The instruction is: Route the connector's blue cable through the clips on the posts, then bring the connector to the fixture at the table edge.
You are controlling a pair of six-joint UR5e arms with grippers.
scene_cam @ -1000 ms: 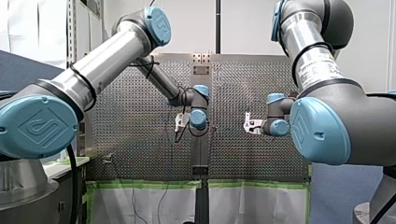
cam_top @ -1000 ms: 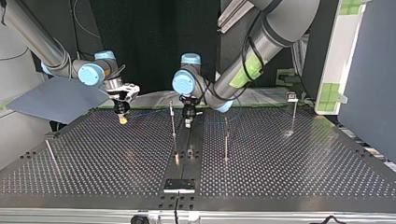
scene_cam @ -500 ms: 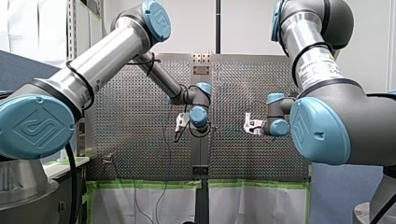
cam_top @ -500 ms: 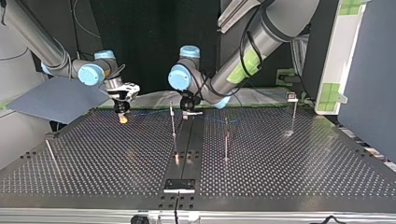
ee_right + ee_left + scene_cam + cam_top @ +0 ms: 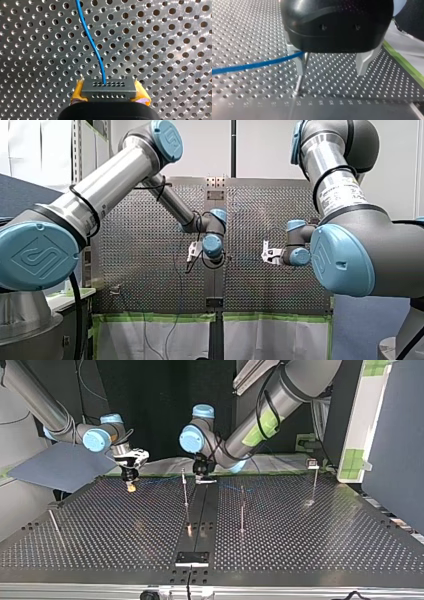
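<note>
Front view, arms: my left arm [image 5: 115,175] and my right arm [image 5: 330,175] both reach out over the perforated bench [image 5: 140,270]. I cannot tell from this view how the left jaws or the right jaws stand.
Front view, writing: a label [image 5: 340,190] on my right arm, its print too small to read, and an embossed emblem on the big blue joint cap [image 5: 37,255].
Front view, edge: green tape [image 5: 155,317] runs along the bench edge nearest the arms.
Top view, right jaws: at the view's left, low over the bench near its far edge, with yellow pads [image 5: 131,488] at the tip.
Top view, left jaws: near the middle of the far edge, just beside the top of a thin post [image 5: 185,491].
Top view, other posts: one [image 5: 242,510] right of the middle, one [image 5: 314,485] further right, and a leaning one [image 5: 54,525] at the left.
Top view, fixture: a dark plate [image 5: 191,558] in the middle of the near edge, well apart from both arms.
Left wrist view, left jaws: wide apart, with the metal fingers [image 5: 363,62] hanging just above the bench.
Left wrist view, cable: the blue cable [image 5: 249,66] runs in from the side to one finger, where the post rises. I cannot tell whether it touches either.
Right wrist view, right jaws: closed on the connector [image 5: 108,87], a yellow pad pressed against each end.
Right wrist view, connector: a grey block with two rows of small holes.
Right wrist view, cable: it leaves a hole in the upper row and runs ahead in a wavy line over the bench.
</note>
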